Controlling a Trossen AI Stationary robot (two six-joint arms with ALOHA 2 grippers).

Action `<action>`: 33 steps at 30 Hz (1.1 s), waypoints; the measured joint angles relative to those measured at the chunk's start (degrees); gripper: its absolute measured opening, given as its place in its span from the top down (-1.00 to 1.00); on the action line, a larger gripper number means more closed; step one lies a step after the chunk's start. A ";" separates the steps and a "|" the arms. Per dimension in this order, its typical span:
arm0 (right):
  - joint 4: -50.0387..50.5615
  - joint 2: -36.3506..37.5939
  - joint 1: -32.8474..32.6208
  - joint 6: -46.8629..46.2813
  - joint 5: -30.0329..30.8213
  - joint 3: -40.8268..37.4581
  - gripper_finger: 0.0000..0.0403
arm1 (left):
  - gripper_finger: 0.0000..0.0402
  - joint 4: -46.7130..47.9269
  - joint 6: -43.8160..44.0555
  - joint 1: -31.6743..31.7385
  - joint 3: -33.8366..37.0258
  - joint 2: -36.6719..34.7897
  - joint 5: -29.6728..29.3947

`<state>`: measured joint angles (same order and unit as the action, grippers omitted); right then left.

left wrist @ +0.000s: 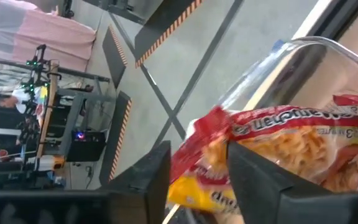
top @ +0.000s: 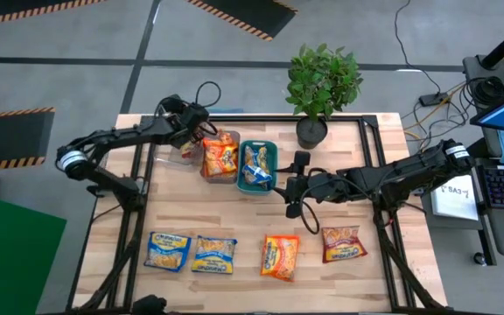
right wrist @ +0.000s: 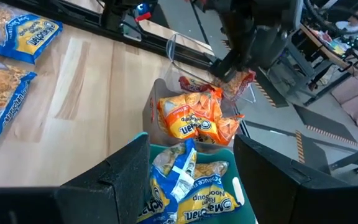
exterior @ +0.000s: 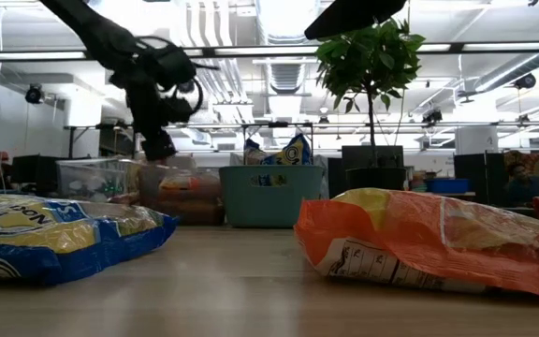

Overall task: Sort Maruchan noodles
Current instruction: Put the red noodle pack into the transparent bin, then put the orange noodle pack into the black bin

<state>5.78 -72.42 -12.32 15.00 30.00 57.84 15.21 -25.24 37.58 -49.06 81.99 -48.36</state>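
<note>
**Four packets loose on the counter, one red packet being let go into the clear bin**

Four Maruchan packets lie in a row along the near edge of the wooden counter (top: pixel 234 210): two blue-and-yellow packets (top: pixel 168 250) (top: pixel 214 255) side by side on the left, then an orange packet (top: pixel 280 256), then a red packet (top: pixel 343 244) further right. Up at the back of the counter stand three bins in a line. The clear bin (top: pixel 182 154) is on the left, the middle bin holds orange packets (top: pixel 220 155) standing up out of it, and the teal bin (top: pixel 258 165) holds blue-and-yellow packets (top: pixel 255 166).

The left gripper (top: pixel 191 131) is over the clear bin, and its fingers (left wrist: pixel 253 171) are opening to let go of a red-and-yellow packet (left wrist: pixel 278 143), which hangs at the bin's rim; from the wrist camera the wrapper lies between the two dark fingers with the clear wall curving just behind it. From the right arm's camera the same packet shows below the left gripper, just beside the orange packets.

The right gripper (top: pixel 294 185) sits just to the right of the teal bin, above the counter, its fingers (right wrist: pixel 129 180) partly open and holding nothing. A potted plant (top: pixel 320 83) stands at the back of the counter, behind the teal bin and to its right.
</note>
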 joint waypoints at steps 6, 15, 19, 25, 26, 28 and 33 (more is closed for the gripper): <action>0.02 0.00 -0.01 -3.89 -0.02 0.00 -0.10 | 0.09 8.84 9.97 -4.77 0.00 -7.40 2.88; 5.66 -0.19 -0.01 -21.86 -8.41 -0.37 -0.10 | 0.06 7.49 27.94 -22.03 3.94 -18.40 28.32; 8.66 -1.60 -0.01 -32.25 -18.25 -0.59 -0.10 | 0.09 1.42 31.82 -31.96 7.53 -20.60 28.16; 11.39 -4.76 -0.03 -49.05 -35.51 1.02 -0.09 | 0.15 -2.32 37.33 -45.31 9.46 -20.92 28.03; 11.62 -5.50 -0.08 -52.02 -38.50 1.37 -0.08 | 0.16 -2.55 38.38 -47.32 9.46 -20.88 27.97; 11.80 -7.35 -0.80 -57.80 -43.62 2.02 -0.05 | 0.17 -2.47 40.54 -51.32 9.46 -20.83 27.92; 14.78 -12.46 -4.95 -69.77 -49.96 2.01 0.02 | 0.20 -3.06 45.71 -60.23 9.46 -20.07 23.96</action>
<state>20.56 -84.88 -17.28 -54.77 -19.96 59.86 12.16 20.47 -22.65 -39.59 61.92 -24.41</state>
